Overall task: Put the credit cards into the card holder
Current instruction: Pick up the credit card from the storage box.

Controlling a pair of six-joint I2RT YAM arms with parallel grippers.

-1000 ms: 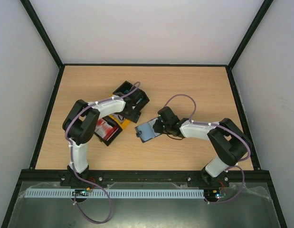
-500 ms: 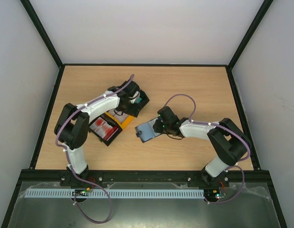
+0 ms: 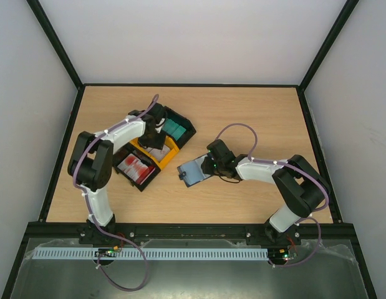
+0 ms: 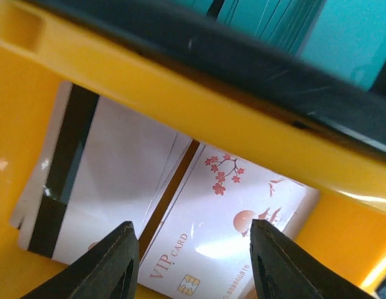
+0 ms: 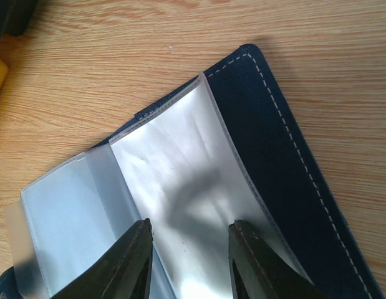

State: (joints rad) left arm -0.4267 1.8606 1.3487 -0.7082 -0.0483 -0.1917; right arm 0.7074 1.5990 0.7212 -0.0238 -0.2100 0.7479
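Left gripper [image 4: 191, 265] low inside yellow tray [image 4: 180, 93], 2 fingers spread, straddling credit cards [image 4: 236, 218] stacked in tray; contact with cards unclear. Right gripper [image 5: 189, 265] over open card holder [image 5: 274, 149] lying on table [image 5: 118, 68], fingers partly spread above clear sleeve [image 5: 174, 168].

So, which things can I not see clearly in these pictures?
- Top view: the left fingers, hidden under the left arm.
- Left wrist view: how many credit cards lie in the yellow tray; they overlap.
- Right wrist view: the card holder's near end, cut off by the bottom edge and the right fingers.
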